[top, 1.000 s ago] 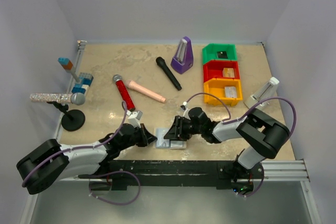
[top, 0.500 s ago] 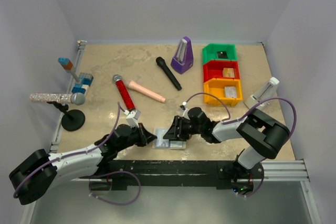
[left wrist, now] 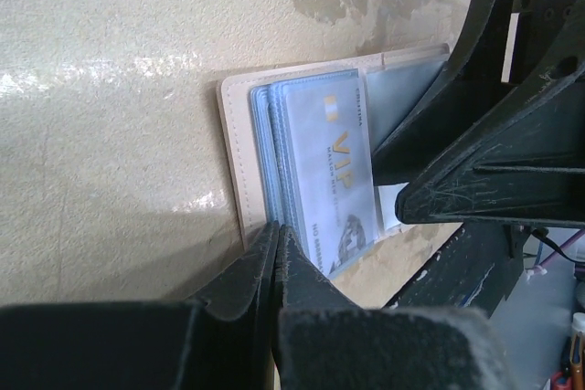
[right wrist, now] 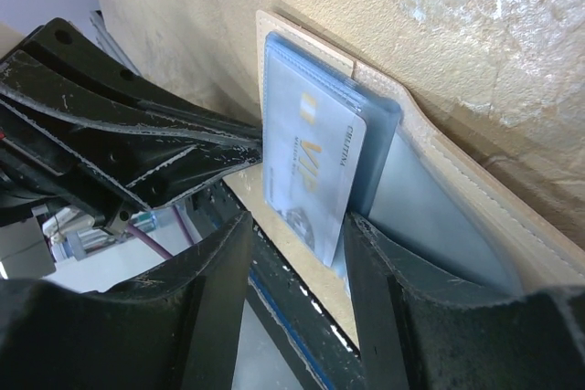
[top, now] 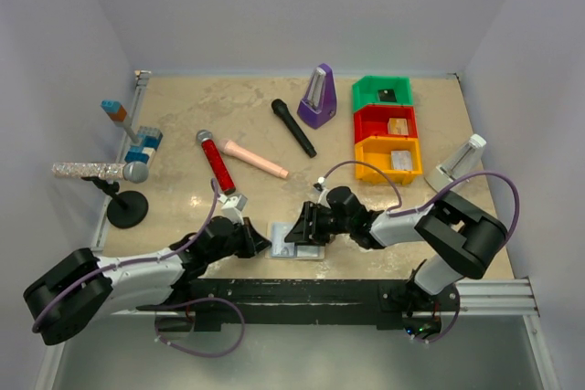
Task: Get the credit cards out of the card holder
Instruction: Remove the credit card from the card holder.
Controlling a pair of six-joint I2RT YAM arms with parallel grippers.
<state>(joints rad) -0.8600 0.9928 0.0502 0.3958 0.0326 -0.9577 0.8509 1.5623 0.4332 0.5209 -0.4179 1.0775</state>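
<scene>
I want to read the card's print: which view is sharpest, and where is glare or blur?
Left wrist: VIP card sharp, glare patch on the table, left end effector dark and soft up close. Right wrist: same print readable, slightly skewed. Top external: evenly lit, card holder too small to read.

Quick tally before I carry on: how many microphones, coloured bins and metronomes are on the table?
Microphones: 3 (black microphone, red microphone, glittery silver microphone)
Coloured bins: 3 (green bin, red bin, yellow bin)
Metronomes: 1 (purple metronome)
Total: 7, leaving out the peach cylinder, kind unclear.
</scene>
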